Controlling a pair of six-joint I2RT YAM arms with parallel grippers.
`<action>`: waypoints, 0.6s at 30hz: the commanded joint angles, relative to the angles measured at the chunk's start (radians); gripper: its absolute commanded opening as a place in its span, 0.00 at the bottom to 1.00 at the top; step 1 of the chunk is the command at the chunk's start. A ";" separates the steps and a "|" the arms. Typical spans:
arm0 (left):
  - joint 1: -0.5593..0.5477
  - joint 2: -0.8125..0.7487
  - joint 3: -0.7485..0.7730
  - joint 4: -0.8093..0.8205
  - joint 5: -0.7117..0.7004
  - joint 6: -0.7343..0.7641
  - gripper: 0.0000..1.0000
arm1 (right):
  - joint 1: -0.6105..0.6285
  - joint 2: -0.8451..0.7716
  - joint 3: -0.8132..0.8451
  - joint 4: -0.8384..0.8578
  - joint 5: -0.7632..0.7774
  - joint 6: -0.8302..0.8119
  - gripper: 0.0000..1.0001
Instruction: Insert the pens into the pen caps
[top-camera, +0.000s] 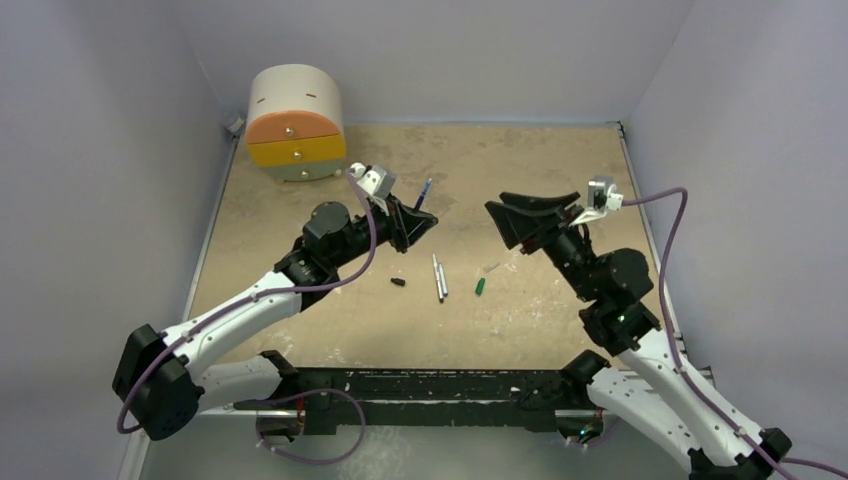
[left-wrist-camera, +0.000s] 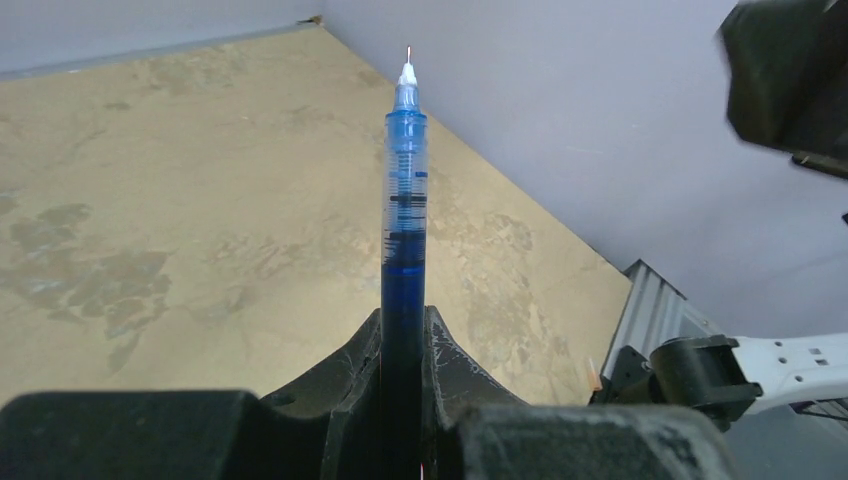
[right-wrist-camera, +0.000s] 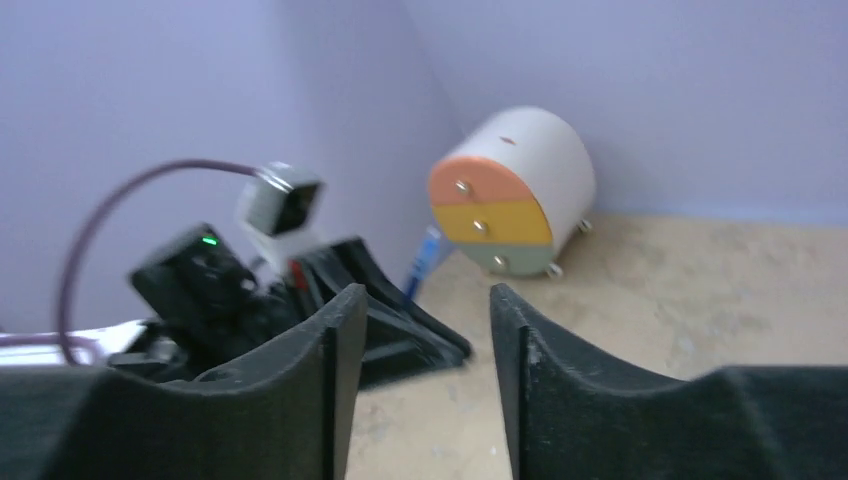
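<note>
Closest to the left wrist camera, the left pincer (left-wrist-camera: 403, 322) is pressed together on a blue pen (left-wrist-camera: 405, 200). Its two black fingers (left-wrist-camera: 447, 365) grip the lower barrel, and the pen stands straight up toward 12 o'clock. The barrel is clear blue with dark ink in its lower part, and the fine bare tip has no cap on it. From the top camera, the same blue pen (top-camera: 425, 192) sticks out of the left pincer (top-camera: 420, 222) toward 1 o'clock, lifted off the counter (top-camera: 560, 310). Near the middle of the counter, two pens (top-camera: 440, 278) lie side by side, grey and slim, running roughly from 12 to 6 o'clock. Whether they touch cannot be told. A black cap (top-camera: 398, 282) lies at their 9 o'clock, near but apart. A green cap (top-camera: 480, 286) lies at their 3 o'clock, also apart. A pale cap (top-camera: 490, 267) sits just beside the green one, at its 1 o'clock. The right pincer (top-camera: 505, 212) hangs above the counter at 2 o'clock from the pens, facing the left pincer. The right wrist camera shows the right pincer (right-wrist-camera: 423, 292) spread wide with nothing between its fingers. A rounded white drawer unit (top-camera: 295, 120), its fronts orange, yellow and pale green, stands in the counter's 10 o'clock corner.
</note>
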 joint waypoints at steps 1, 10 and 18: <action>-0.010 0.053 -0.014 0.235 0.120 -0.060 0.00 | 0.003 0.134 0.109 0.148 -0.208 -0.044 0.56; -0.026 0.042 -0.020 0.349 0.164 -0.040 0.00 | 0.002 0.251 0.118 0.312 -0.249 0.026 0.57; -0.031 0.085 0.030 0.351 0.238 -0.065 0.00 | 0.003 0.321 0.136 0.365 -0.310 0.048 0.51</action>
